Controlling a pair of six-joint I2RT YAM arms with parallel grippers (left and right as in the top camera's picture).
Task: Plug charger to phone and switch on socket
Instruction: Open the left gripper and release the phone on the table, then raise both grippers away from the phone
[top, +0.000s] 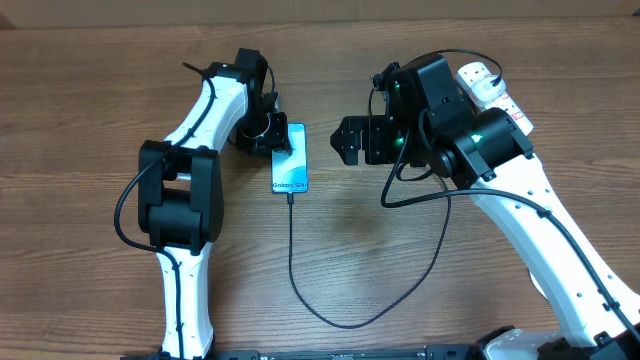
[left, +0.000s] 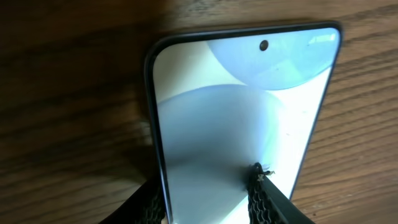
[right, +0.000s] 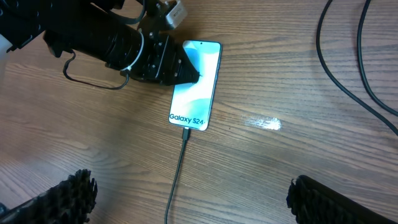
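Observation:
The phone (top: 293, 170) lies flat on the wooden table, its blue screen lit and "Galaxy S24" at its near end. The charger (top: 290, 250) is a thin black cable whose tip sits in the phone's (right: 196, 93) near end, at the connector (right: 186, 132). From there it loops across the table toward the right arm. My left gripper (top: 278, 140) is at the phone's far left part. In the left wrist view its jaws (left: 205, 177) stand apart, one finger along the phone's (left: 236, 106) left edge, the other resting on the screen. My right gripper (top: 345, 140) hovers open right of the phone. The white socket (top: 488, 85) lies far right, partly hidden by the right arm.
In the right wrist view the charger cable (right: 177, 180) runs between my wide-apart right fingers (right: 311, 199), above bare wood. Two more black cable runs (right: 348, 62) cross the table at that view's upper right. The left arm's body (top: 180, 190) stands left of the phone.

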